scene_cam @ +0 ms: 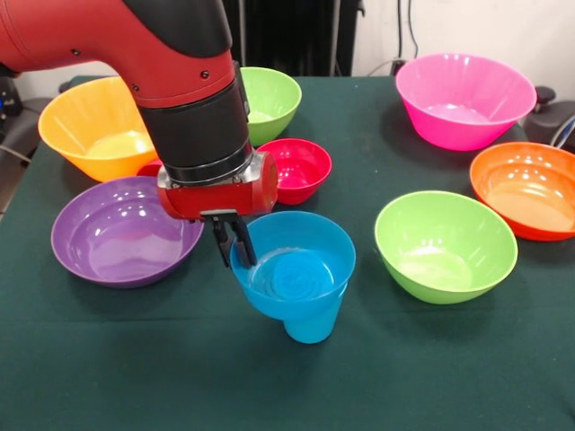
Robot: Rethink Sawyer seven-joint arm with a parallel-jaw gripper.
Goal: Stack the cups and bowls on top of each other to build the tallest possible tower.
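Blue bowl point(293, 265) on sky-blue cup point(314, 321); purple bowl point(121, 232); pink bowl point(464, 99); dark green tablecloth point(269, 386).

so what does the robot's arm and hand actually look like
The arm is glossy red with a black cylindrical wrist section ending in a silver ring. Below sits a boxy red block, and the hand has thin black fingers. No loose cables or markings show.
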